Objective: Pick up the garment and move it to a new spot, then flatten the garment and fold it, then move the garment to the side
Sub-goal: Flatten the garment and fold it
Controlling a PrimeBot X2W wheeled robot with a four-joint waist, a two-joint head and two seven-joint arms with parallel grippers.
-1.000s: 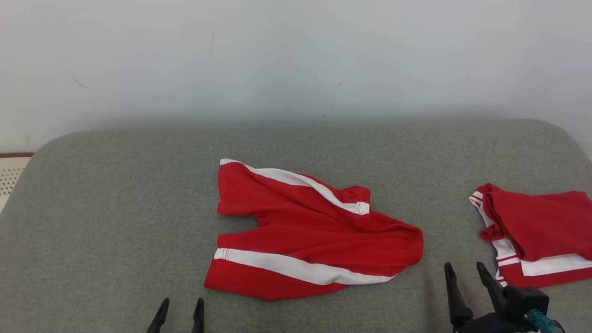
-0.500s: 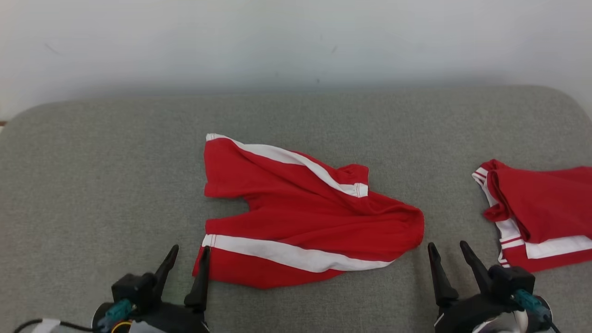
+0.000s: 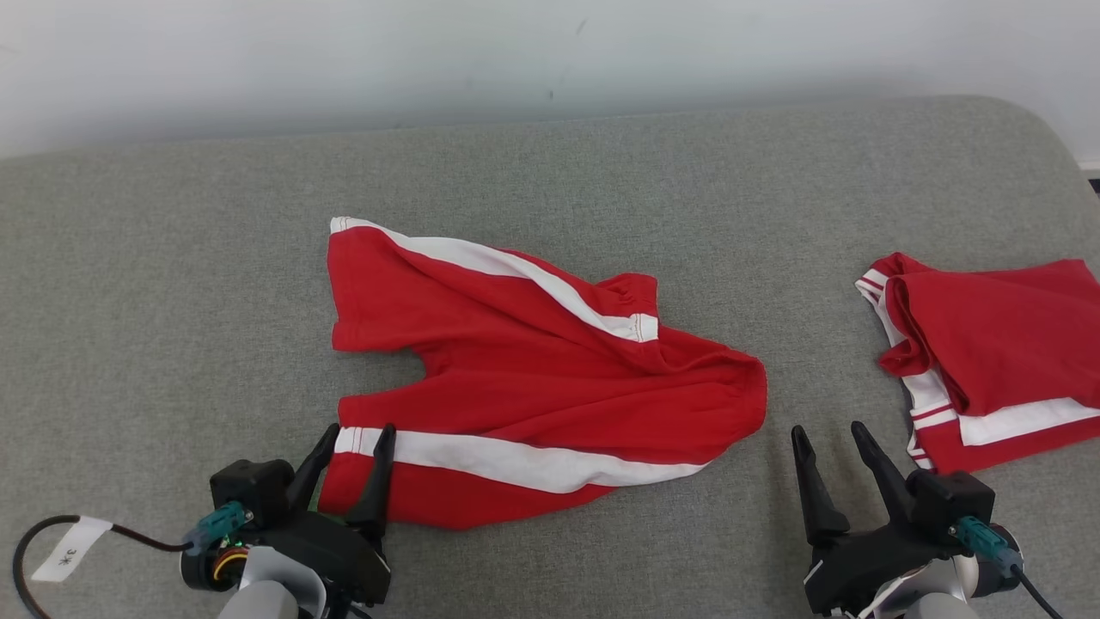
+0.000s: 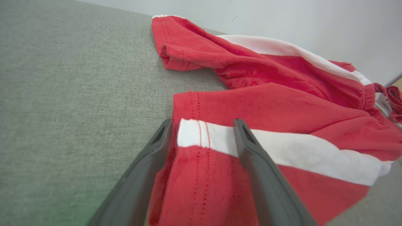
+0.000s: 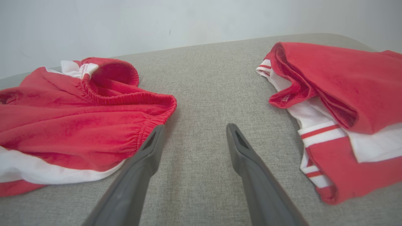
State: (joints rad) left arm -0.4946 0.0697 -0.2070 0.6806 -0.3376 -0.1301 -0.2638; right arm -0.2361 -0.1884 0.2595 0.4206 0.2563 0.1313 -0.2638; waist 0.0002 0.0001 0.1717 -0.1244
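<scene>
Indoor room, home-like or robot test space; cannot tell which. Grey fabric-upholstered pad (image 3: 172, 301) with rounded corners, set against bare scuffed white wall (image 3: 516, 52). Laundry on it: red-and-white shorts (image 3: 516, 378) spread out, second red garment (image 3: 997, 335) folded at right.

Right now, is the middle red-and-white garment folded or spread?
Spread, not folded, but rumpled: the red white-striped fabric shorts lie with both legs apart and waistband bunched.

Left pincer (image 3: 355, 438) spread wide, right pincer (image 3: 829, 437) likewise
</scene>
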